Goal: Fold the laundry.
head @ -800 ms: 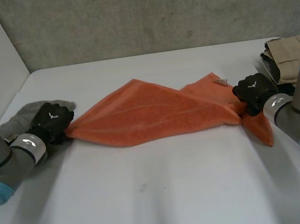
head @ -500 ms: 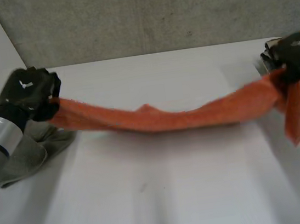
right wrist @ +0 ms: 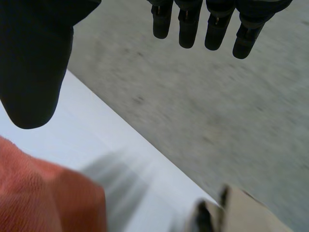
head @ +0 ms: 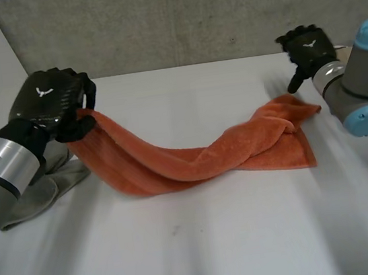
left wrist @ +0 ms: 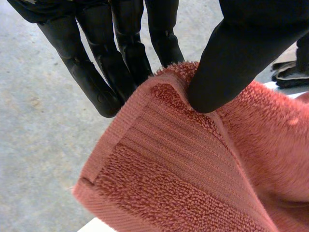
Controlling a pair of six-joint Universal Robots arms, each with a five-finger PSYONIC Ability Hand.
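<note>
The left hand (head: 50,101) is raised above the left part of the white table (head: 205,250), and it has hold of 1 end of the orange towel (head: 193,156). From its wrist camera the grip is plain: the thumb (left wrist: 231,63) presses down on the hemmed edge close to a corner, and the fingers (left wrist: 123,58) sit behind the cloth, so the towel is pinched between them. From that lifted end the towel sags down in a long bunched band, touches the table about the middle, and runs across to the right, where its other end lies in a loose folded heap on the surface. The right hand (head: 305,50) hangs in the air just above and beyond that heap, apart from it, with its fingers (right wrist: 215,26) straight and spread well away from the thumb, and nothing in its grasp; the towel's orange edge sits below the thumb. A crumpled grey cloth (head: 38,190) lies on the table under the left forearm, beside the towel's raised end. A beige garment (right wrist: 246,210) rests by the table's right edge, past the right hand. A concrete wall (head: 188,15) backs the table.
</note>
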